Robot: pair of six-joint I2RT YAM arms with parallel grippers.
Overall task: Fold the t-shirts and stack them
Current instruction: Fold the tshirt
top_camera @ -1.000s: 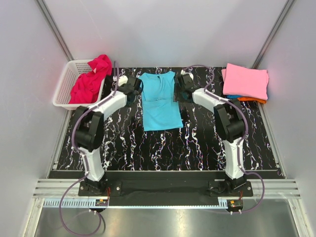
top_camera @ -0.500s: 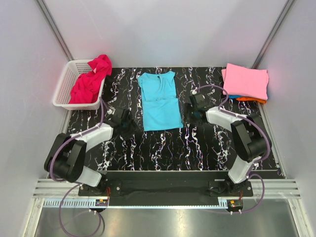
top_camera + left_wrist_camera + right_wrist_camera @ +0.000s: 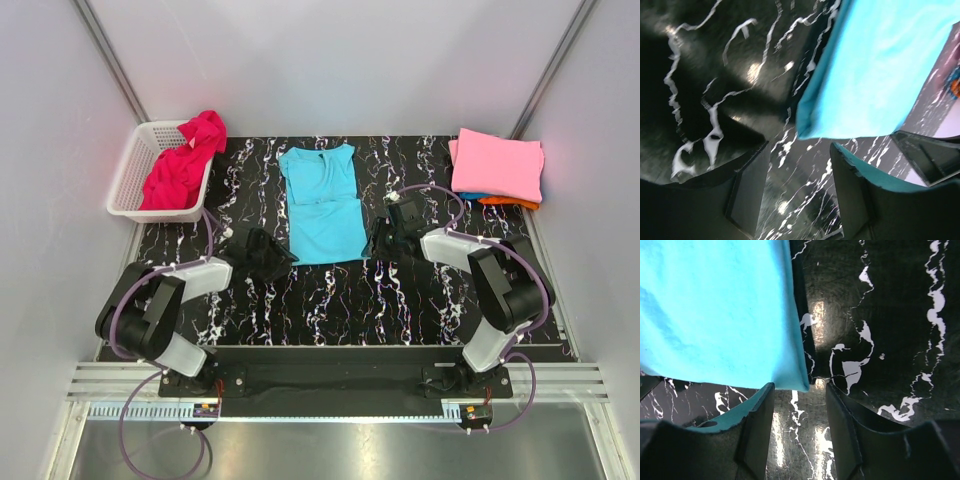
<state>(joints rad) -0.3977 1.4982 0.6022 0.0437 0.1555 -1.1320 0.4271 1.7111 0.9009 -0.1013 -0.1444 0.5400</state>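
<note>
Tabletop (image 3: 330, 300), black with white veining. A turquoise t-shirt (image 3: 322, 205) lies flat from centre toward 12 o'clock. A white lattice basket (image 3: 128, 185) stands at the 10 o'clock edge. At 2 o'clock sits a folded stack: pink t-shirt (image 3: 497, 165) uppermost, with orange (image 3: 512, 203) and blue (image 3: 472, 196) edges beneath.

Bright even light, slightly blurred close-ups

Probably a robotics lab cell: plain white walls (image 3: 330, 60), aluminium frame rails (image 3: 575, 381).

Turquoise t-shirt (image 3: 322, 205) lies flat, frame centre. Left gripper (image 3: 278, 257) beside its lower-left corner; right gripper (image 3: 377, 245) beside its lower-right corner. Magenta t-shirt (image 3: 180, 165) in basket (image 3: 127, 178), upper left. Folded pink t-shirt (image 3: 498, 165), upper right.
</note>
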